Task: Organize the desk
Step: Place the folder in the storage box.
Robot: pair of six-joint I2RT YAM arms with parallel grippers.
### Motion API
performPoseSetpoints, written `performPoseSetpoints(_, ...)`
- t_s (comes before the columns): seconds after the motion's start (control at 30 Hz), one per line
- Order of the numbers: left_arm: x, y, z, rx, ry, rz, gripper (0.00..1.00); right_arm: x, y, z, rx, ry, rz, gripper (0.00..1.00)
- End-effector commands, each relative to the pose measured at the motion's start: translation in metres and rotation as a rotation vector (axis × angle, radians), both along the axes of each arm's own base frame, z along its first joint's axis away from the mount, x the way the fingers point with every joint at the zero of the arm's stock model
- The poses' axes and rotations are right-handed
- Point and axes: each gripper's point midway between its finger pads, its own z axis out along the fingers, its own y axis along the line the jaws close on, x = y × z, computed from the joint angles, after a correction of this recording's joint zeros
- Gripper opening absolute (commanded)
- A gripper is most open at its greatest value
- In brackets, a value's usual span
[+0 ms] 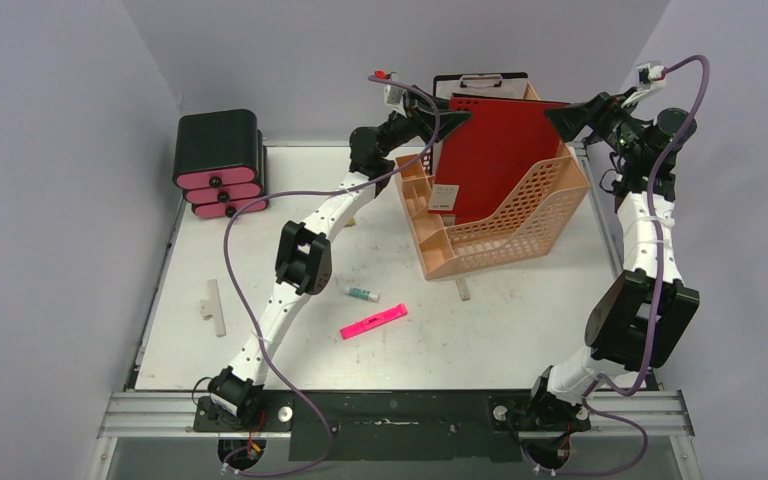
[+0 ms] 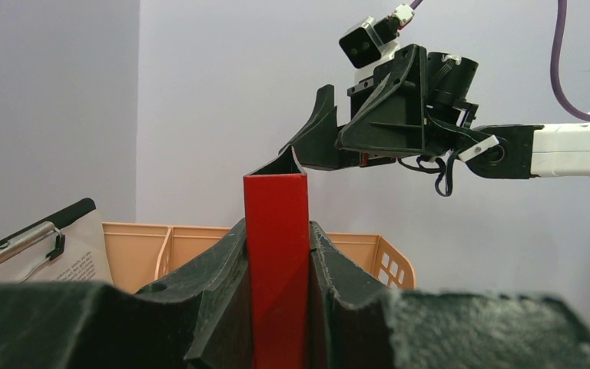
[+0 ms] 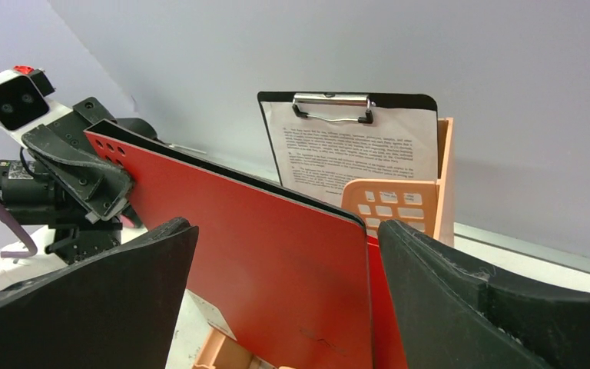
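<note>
On the white desk (image 1: 520, 330) stands an orange file rack (image 1: 505, 215) with a red folder (image 1: 495, 160) upright in it. My left gripper (image 1: 448, 117) is shut on the folder's top left corner; in the left wrist view the red edge (image 2: 276, 261) is pinched between both fingers. My right gripper (image 1: 566, 116) is open at the folder's top right corner. In the right wrist view the folder (image 3: 276, 254) lies between the spread fingers, its corner close to the right finger (image 3: 445, 300). A clipboard (image 3: 349, 146) stands behind the folder in the rack.
A pink highlighter (image 1: 373, 321) and a small green-and-white tube (image 1: 363, 293) lie on the desk in front of the rack. A white strip (image 1: 213, 305) lies at the left and another (image 1: 462, 289) by the rack's front. A black drawer box (image 1: 218, 160) with pink drawers sits back left.
</note>
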Motion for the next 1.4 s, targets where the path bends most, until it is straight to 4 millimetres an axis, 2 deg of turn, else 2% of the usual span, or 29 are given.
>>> performPoseSetpoints(0.0, -0.011, 0.017, 0.033, -0.015, -0.106, 0.016, 0.00, -0.002, 0.009, 0.022, -0.004, -0.104, 0.048, 0.92)
performPoseSetpoints(0.17, -0.014, 0.017, 0.036, -0.015, -0.109, 0.009, 0.00, -0.003, 0.016, 0.016, -0.005, -0.106, 0.107, 0.93)
performPoseSetpoints(0.3, -0.014, 0.018, 0.038, -0.015, -0.106, 0.010, 0.00, -0.012, 0.027, 0.013, -0.003, -0.127, 0.196, 0.98)
performPoseSetpoints(0.47, -0.015, 0.019, 0.041, -0.015, -0.105, 0.009, 0.00, -0.025, 0.037, 0.000, -0.089, -0.167, 0.320, 0.90)
performPoseSetpoints(0.57, -0.015, 0.020, 0.042, -0.015, -0.106, 0.010, 0.00, -0.025, 0.034, -0.010, -0.125, -0.167, 0.347, 0.80)
performPoseSetpoints(0.67, -0.015, 0.020, 0.042, -0.014, -0.106, 0.010, 0.00, -0.017, 0.030, -0.019, -0.149, -0.149, 0.352, 0.64)
performPoseSetpoints(0.8, -0.015, 0.020, 0.042, -0.013, -0.105, 0.008, 0.00, -0.001, 0.018, -0.029, -0.175, -0.113, 0.292, 0.22)
performPoseSetpoints(0.9, -0.015, 0.020, 0.042, -0.012, -0.105, 0.007, 0.00, 0.008, 0.010, -0.035, -0.219, -0.098, 0.242, 0.16)
performPoseSetpoints(1.03, -0.016, 0.019, 0.041, -0.010, -0.107, 0.005, 0.00, 0.013, 0.004, -0.024, -0.231, -0.101, 0.184, 0.06)
performPoseSetpoints(1.2, -0.020, 0.017, 0.040, -0.006, -0.112, -0.010, 0.00, 0.018, -0.004, -0.004, -0.242, -0.110, 0.118, 0.05)
performPoseSetpoints(1.37, -0.026, 0.014, 0.041, -0.006, -0.119, -0.025, 0.00, 0.028, -0.017, 0.003, -0.271, -0.096, 0.035, 0.05)
